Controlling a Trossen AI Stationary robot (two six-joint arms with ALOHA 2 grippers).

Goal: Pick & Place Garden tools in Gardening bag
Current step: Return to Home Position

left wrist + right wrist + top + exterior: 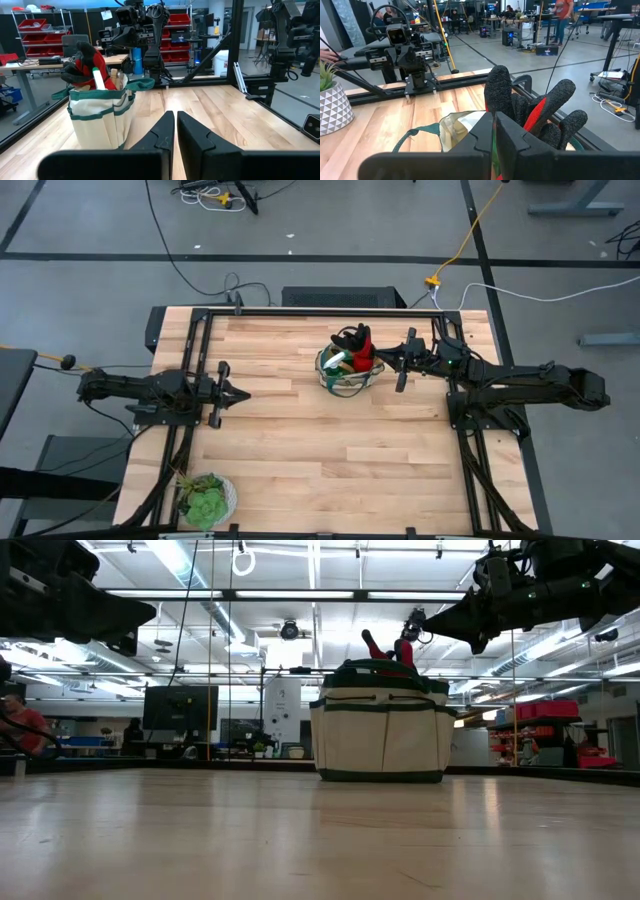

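Note:
The tan gardening bag (350, 372) with dark green trim stands upright on its base at the table's far middle; it also shows in the low view (380, 730). Red-and-black gloves (356, 340) and a white handle (98, 79) stick up out of it. My right gripper (382, 358) is shut and hovers just right of the bag's rim, at the height of the glove tips (400, 645); it holds nothing that I can see. My left gripper (240, 392) is shut and empty at the table's left, pointing toward the bag (100, 115).
A leafy green plant in a pale patterned pot (205, 500) stands at the table's near left corner. A black frame (300, 313) runs along the table's far edge and sides. Bare wood lies between the bag and the near edge.

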